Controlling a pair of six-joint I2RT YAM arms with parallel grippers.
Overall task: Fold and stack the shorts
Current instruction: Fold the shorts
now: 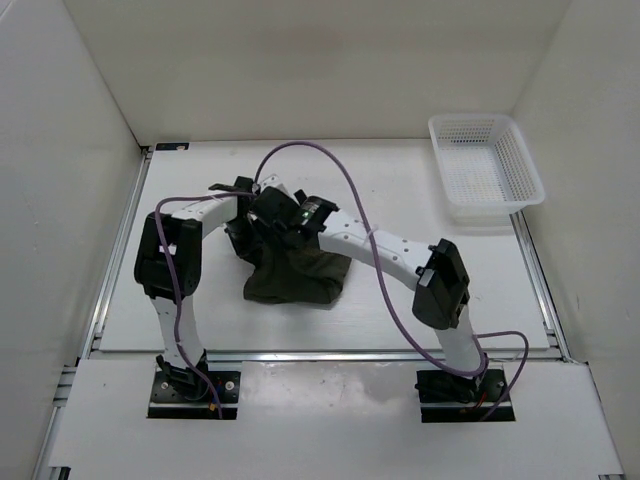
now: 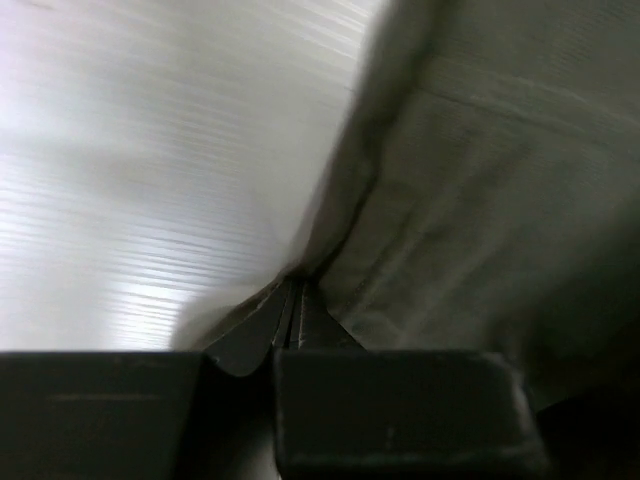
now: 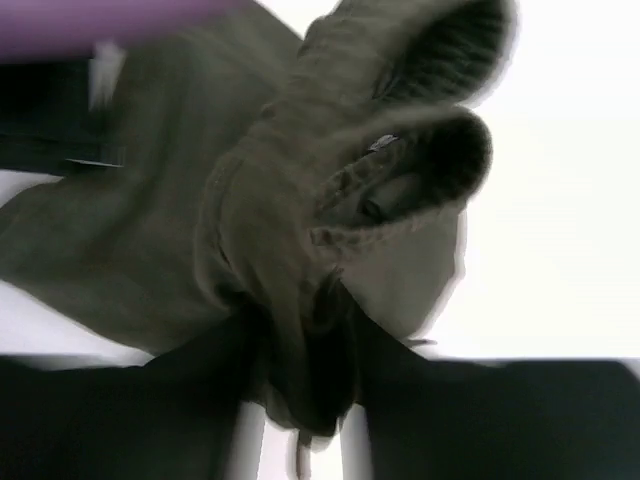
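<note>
Shorts (image 1: 290,278) lie bunched at the middle of the bench (image 1: 400,190), their far edge gripped by the left hand only, cloth trailing toward the near edge. Left hand (image 2: 290,292) is pressed together on a thin fabric edge; right hand (image 3: 300,335) is opening around the gathered waistband. Dark olive, soft and crumpled, the garment looks not yet folded.
</note>
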